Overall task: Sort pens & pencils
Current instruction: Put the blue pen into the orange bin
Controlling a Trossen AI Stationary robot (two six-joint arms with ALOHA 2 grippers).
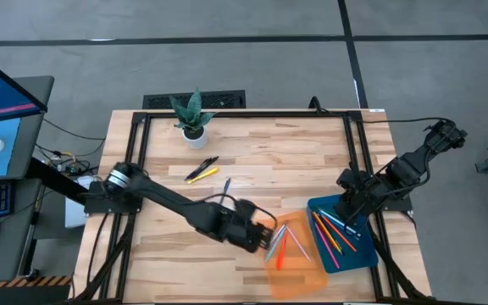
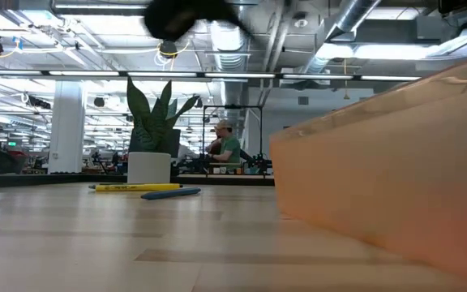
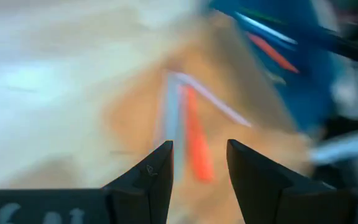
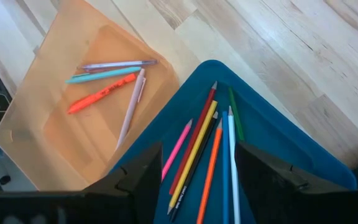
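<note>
The flat orange tray (image 1: 299, 258) lies near the table's near edge and holds several pens (image 4: 104, 84), purple, teal, orange-red and pale pink. The blue tray (image 1: 350, 241) to its right holds several coloured pencils (image 4: 197, 149). A black and a yellow stick (image 1: 202, 169) and a blue one (image 1: 224, 185) lie loose on the table's middle. My left gripper (image 3: 201, 152) is open above the orange tray's left edge (image 1: 265, 235), with nothing between its fingers. My right gripper (image 4: 197, 165) hovers open over the blue tray's far end (image 1: 352, 210).
A small potted plant (image 1: 192, 119) stands near the far edge, behind the loose sticks. Bare wood lies left of and before the left arm. In the low view the orange tray's wall (image 2: 396, 186) fills the right side; the yellow pen (image 2: 136, 187) and the blue one (image 2: 171, 193) lie beyond.
</note>
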